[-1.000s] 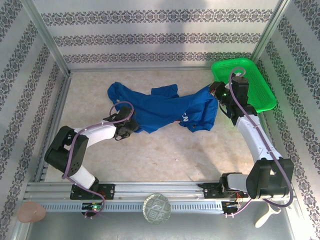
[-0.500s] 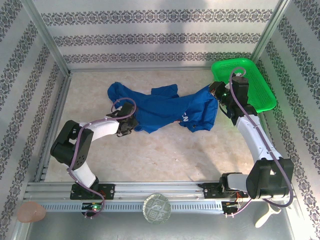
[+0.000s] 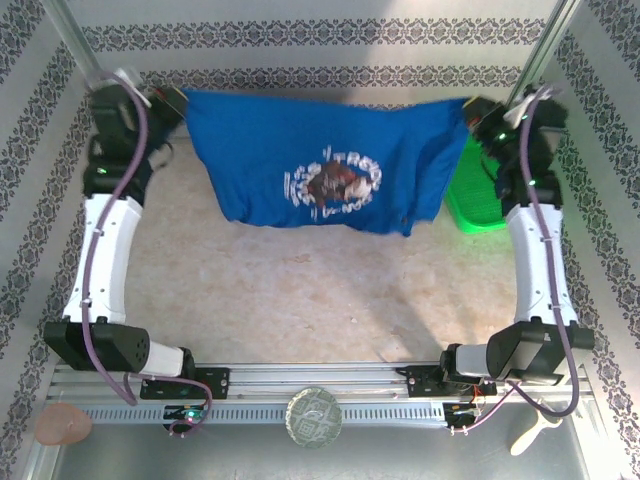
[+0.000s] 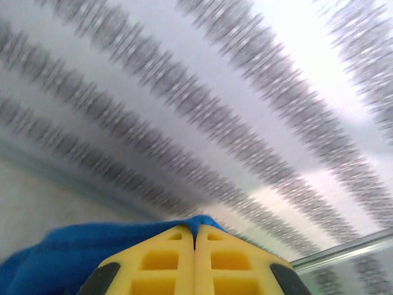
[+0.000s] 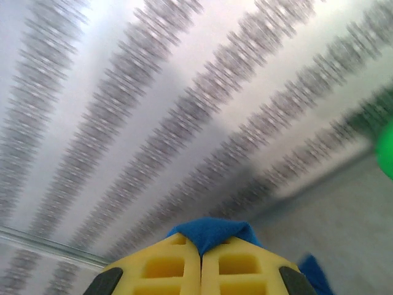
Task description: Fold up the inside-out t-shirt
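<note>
The inside-out t-shirt (image 3: 260, 150) is royal blue and hangs spread out above the table's far half, stretched between both raised arms, with a white and brown print (image 3: 335, 185) facing the top camera. My left gripper (image 3: 172, 100) is shut on the shirt's upper left corner. In the left wrist view the yellow fingers (image 4: 166, 261) meet with blue t-shirt cloth (image 4: 55, 261) pinched at the left gripper (image 4: 195, 230). My right gripper (image 3: 478, 118) is shut on the upper right corner; a fold of the t-shirt (image 5: 212, 228) pokes out of the right gripper (image 5: 201, 249).
A green mesh basket (image 3: 482, 210) sits at the back right, partly behind the hanging shirt and the right arm; its basket edge (image 5: 387, 150) shows green in the right wrist view. Patterned walls enclose the beige table (image 3: 300, 290) on three sides.
The left gripper closed on the shirt on the table. Both arms then rose up and apart to the back, lifting the crumpled shirt and spreading it flat in the air.
</note>
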Available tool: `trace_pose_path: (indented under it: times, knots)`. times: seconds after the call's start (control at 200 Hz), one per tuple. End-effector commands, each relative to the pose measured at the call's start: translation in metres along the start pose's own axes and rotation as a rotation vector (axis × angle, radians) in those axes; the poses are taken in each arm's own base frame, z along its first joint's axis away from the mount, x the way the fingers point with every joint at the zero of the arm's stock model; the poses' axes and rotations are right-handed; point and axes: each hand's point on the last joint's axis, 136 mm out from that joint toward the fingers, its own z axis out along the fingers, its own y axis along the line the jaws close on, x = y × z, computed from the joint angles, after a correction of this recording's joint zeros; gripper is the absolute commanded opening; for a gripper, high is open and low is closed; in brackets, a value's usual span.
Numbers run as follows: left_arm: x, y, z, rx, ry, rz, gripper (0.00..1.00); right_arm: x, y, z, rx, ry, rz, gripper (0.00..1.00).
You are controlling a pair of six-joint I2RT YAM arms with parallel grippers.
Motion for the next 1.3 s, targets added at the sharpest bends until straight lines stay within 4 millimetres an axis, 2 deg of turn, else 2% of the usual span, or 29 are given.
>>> trace_pose_path:
  times: [0.0,0.115,0.235,0.33,0.49,0.58,0.639,0.714,0.779,0.854,0.909,0.964,1.014,1.104,1.224,1.299]
  knots:
    - [-0.013,-0.023,-0.003,0.103,0.08,-0.003,0.0,-0.044,0.07,-0.032,-0.156,-0.085,-0.016,0.0]
    - [-0.04,-0.042,-0.01,0.16,0.029,-0.015,0.0,-0.062,0.095,-0.051,-0.203,-0.118,-0.022,0.0]
    - [-0.053,-0.056,-0.023,0.213,-0.012,-0.04,0.0,-0.071,0.11,-0.072,-0.244,-0.128,-0.014,0.0]
    - [-0.067,-0.075,-0.048,0.265,-0.08,-0.046,0.0,-0.078,0.13,-0.099,-0.286,-0.166,-0.03,0.0]
    - [-0.103,-0.115,-0.103,0.317,-0.242,-0.007,0.0,-0.09,0.182,-0.147,-0.378,-0.252,-0.094,0.0]
    - [-0.12,-0.123,-0.112,0.295,-0.29,0.006,0.0,-0.097,0.204,-0.162,-0.421,-0.288,-0.114,0.0]
    - [-0.127,-0.117,-0.103,0.257,-0.288,-0.004,0.0,-0.102,0.211,-0.165,-0.432,-0.304,-0.116,0.0]
    - [-0.129,-0.097,-0.073,0.213,-0.247,-0.044,0.0,-0.105,0.206,-0.152,-0.42,-0.292,-0.1,0.0]
    - [-0.121,-0.069,-0.035,0.161,-0.184,-0.088,0.0,-0.101,0.188,-0.123,-0.384,-0.249,-0.076,0.0]
    - [-0.101,-0.033,0.014,0.117,-0.078,-0.151,0.0,-0.088,0.163,-0.084,-0.325,-0.182,-0.06,0.0]
    - [-0.086,-0.013,0.043,0.098,-0.016,-0.181,0.0,-0.076,0.145,-0.055,-0.29,-0.129,-0.041,0.0]
    - [-0.075,0.003,0.065,0.086,0.021,-0.21,0.0,-0.064,0.13,-0.029,-0.259,-0.084,-0.023,0.0]
    - [-0.071,0.007,0.079,0.099,0.035,-0.222,0.0,-0.056,0.123,-0.011,-0.242,-0.051,-0.022,0.0]
    - [-0.078,-0.002,0.089,0.142,0.022,-0.227,0.0,-0.052,0.121,0.007,-0.223,-0.032,-0.036,0.0]
    - [-0.101,-0.028,0.078,0.214,-0.041,-0.219,0.0,-0.07,0.151,-0.004,-0.269,-0.074,-0.065,0.0]
    - [-0.113,-0.035,0.069,0.236,-0.082,-0.233,0.0,-0.08,0.17,-0.017,-0.292,-0.1,-0.09,0.0]
